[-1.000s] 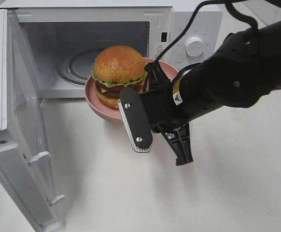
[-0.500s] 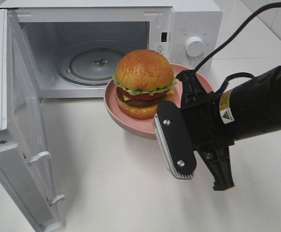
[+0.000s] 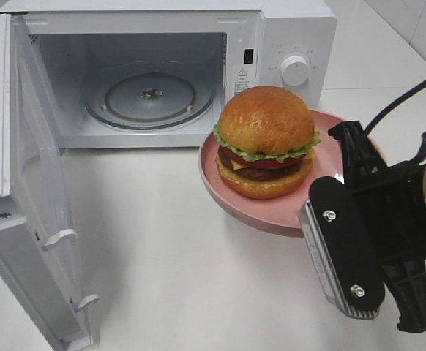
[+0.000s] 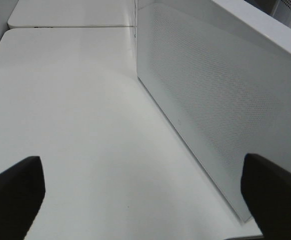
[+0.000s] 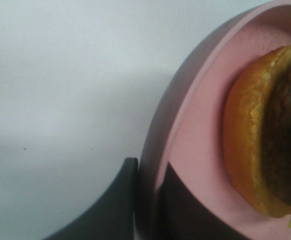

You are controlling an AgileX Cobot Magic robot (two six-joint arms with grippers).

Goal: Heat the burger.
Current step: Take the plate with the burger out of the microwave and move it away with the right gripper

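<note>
The burger (image 3: pixel 266 142), with a glossy brown bun, lettuce and a dark patty, sits on a pink plate (image 3: pixel 220 183). My right gripper (image 3: pixel 347 157) is shut on the plate's right rim and holds it above the table, in front of the microwave's control panel. The right wrist view shows the fingers (image 5: pixel 119 200) pinching the plate's rim (image 5: pixel 185 140), with the burger (image 5: pixel 250 130) just beyond. In the left wrist view my left gripper (image 4: pixel 143 195) is open and holds nothing, high over the table beside the outer face of the microwave door (image 4: pixel 220 100).
The white microwave (image 3: pixel 290 36) stands at the back with its door (image 3: pixel 30 183) swung wide open to the left. Its glass turntable (image 3: pixel 151 95) is bare. A dial (image 3: pixel 295 70) sits on the control panel. White tabletop (image 3: pixel 184 278) spreads in front.
The right arm has carried the plate and burger rightward and toward the front, away from the microwave opening. The turntable is now fully in view. The left gripper is unchanged.
</note>
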